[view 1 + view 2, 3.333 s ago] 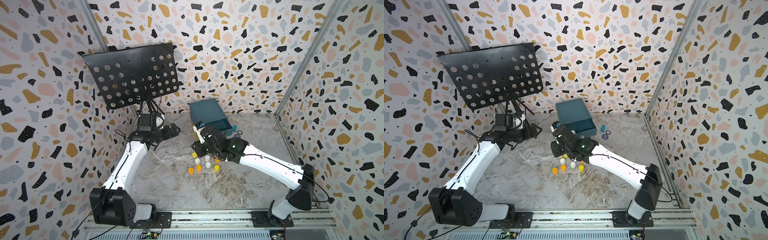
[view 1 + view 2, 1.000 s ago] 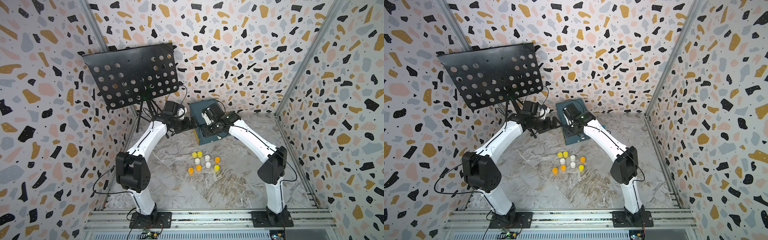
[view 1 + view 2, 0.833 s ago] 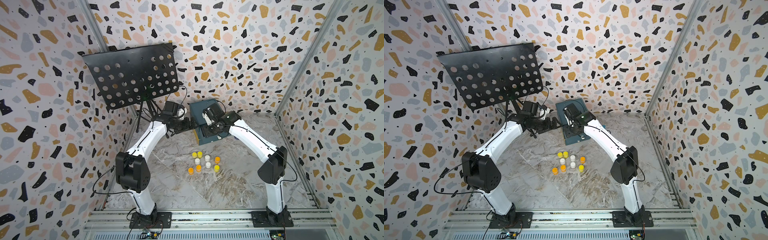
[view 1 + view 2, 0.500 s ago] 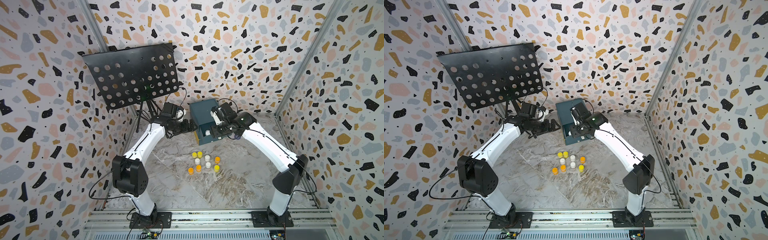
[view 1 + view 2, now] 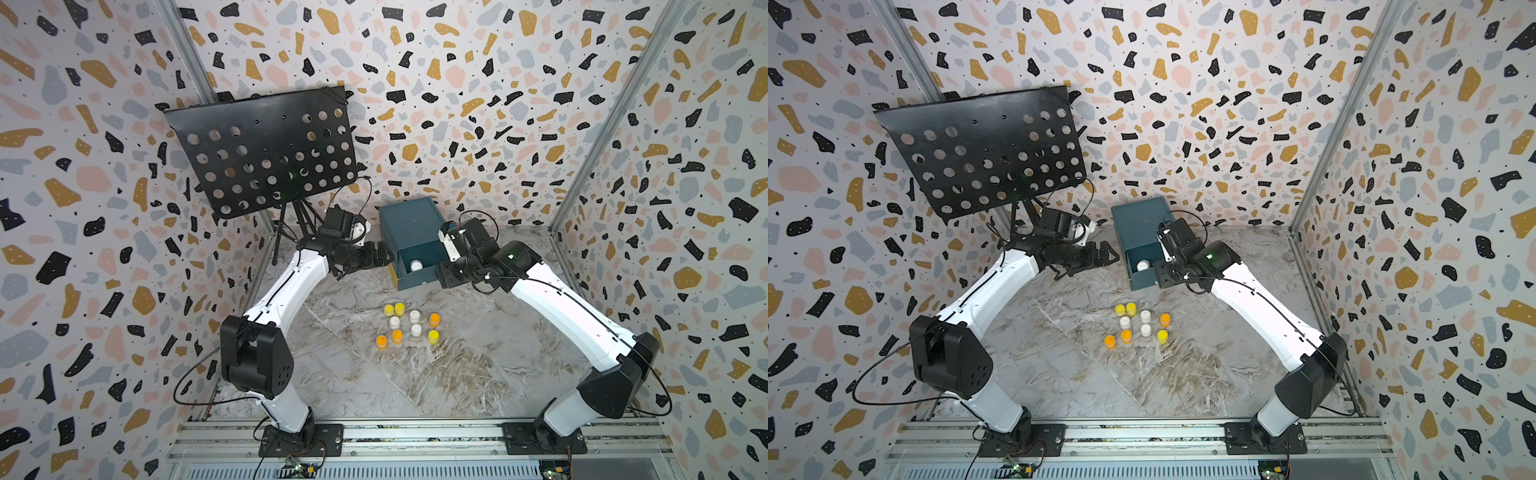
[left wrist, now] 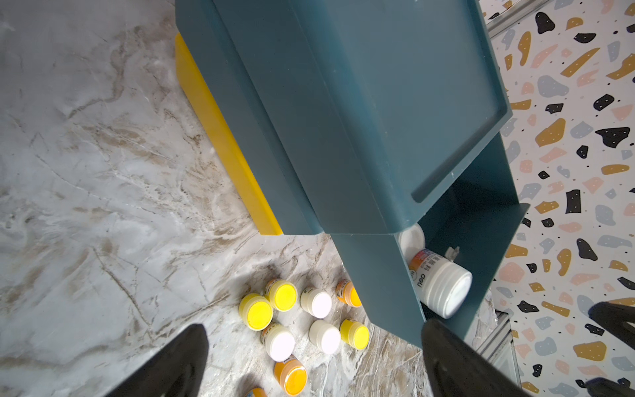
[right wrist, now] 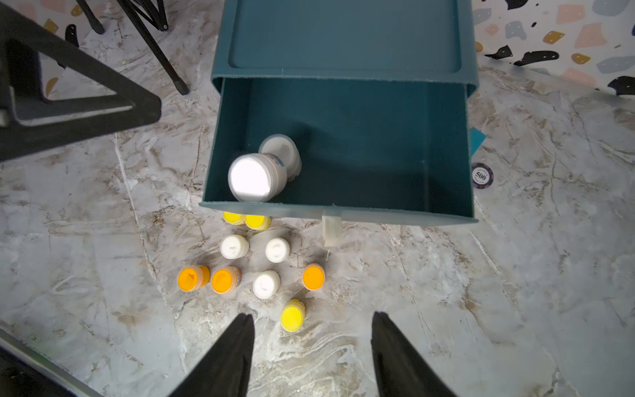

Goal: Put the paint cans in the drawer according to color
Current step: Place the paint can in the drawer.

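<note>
Only wrist views show 2 cans (image 7: 257, 177) inside drawer (image 7: 378, 154).

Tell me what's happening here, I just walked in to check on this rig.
Two robot arms are sorting tiny round-lidded paint jars by colour into a teal plastic drawer box. Its top drawer is open and holds two white jars, one on its side. Three more white jars, three yellow jars and three orange jars stand on the marbled tabletop in front. The left gripper, beside the box, and the right gripper, near the drawer's front, are both open and empty.
</note>
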You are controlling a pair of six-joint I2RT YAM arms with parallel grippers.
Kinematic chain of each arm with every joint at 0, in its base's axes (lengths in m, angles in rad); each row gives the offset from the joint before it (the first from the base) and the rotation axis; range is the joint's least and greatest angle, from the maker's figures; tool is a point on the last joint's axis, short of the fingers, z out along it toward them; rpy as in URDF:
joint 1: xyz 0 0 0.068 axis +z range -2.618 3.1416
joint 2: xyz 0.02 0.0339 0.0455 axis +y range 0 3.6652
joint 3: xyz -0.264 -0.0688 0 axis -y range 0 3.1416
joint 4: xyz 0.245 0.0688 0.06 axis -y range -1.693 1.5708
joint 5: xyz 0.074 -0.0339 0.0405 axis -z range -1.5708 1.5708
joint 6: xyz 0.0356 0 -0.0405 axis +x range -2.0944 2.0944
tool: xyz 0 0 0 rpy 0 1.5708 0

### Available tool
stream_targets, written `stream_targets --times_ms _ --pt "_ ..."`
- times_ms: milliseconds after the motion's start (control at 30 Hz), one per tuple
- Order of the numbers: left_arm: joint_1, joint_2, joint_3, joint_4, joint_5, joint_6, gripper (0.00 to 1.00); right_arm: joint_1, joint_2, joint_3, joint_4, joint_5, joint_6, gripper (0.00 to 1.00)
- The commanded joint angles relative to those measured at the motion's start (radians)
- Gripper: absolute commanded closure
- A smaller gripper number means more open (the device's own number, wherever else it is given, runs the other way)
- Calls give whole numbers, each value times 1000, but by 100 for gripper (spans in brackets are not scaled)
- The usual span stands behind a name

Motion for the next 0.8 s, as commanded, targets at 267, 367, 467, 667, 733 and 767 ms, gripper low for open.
stream_targets --times_ms 267,367,467,667,733,767 --pt "6 -24 -18 27 6 13 0 -22 292 367 -61 -87 -12 42" --pt "5 -24 -14 22 2 19 0 -25 343 412 -88 -92 -10 42" --pt "5 -30 -15 23 1 19 0 -27 366 414 -86 -97 -5 42" --pt "6 -32 -15 21 0 20 0 -27 396 414 -85 -92 -1 43" --pt "6 -36 -15 20 -2 21 0 -27 403 414 -85 -83 -1 44" --pt "5 -37 -17 22 -2 22 0 -26 407 416 -86 -83 -3 44"
